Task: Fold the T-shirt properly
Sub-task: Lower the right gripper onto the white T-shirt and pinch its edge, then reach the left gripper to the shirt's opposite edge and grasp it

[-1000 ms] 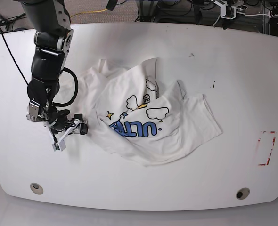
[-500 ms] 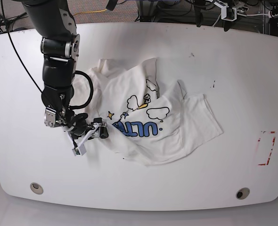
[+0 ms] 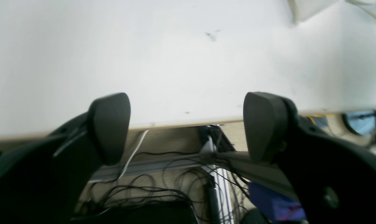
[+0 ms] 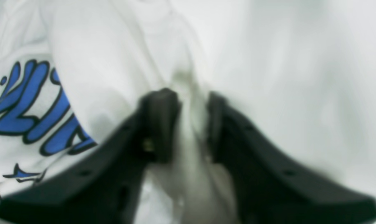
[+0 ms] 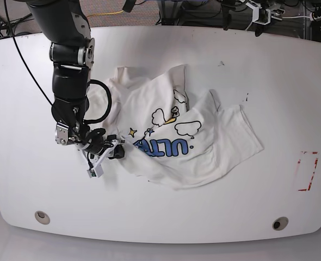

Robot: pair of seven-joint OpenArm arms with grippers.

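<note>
The T-shirt (image 5: 187, 136) lies crumpled mid-table, white with blue letters, clouds and small stars showing. My right gripper (image 5: 116, 153) is at its left edge. In the right wrist view that gripper (image 4: 192, 109) is shut on a raised fold of the T-shirt's (image 4: 268, 62) white cloth, with the blue letters just to the left. My left gripper (image 3: 186, 127) is open and holds nothing; it hangs over the table's edge, and only a corner of the T-shirt (image 3: 312, 9) shows far off at the top right. The left arm shows at the top edge of the base view.
A red-marked rectangle (image 5: 307, 171) sits near the table's right edge. Two round holes (image 5: 41, 217) (image 5: 280, 223) lie along the front edge. Cables (image 3: 175, 186) hang below the table edge in the left wrist view.
My right gripper moved right to the T-shirt's left edge and closed on a fold of it. The T-shirt has shifted slightly to the right.
</note>
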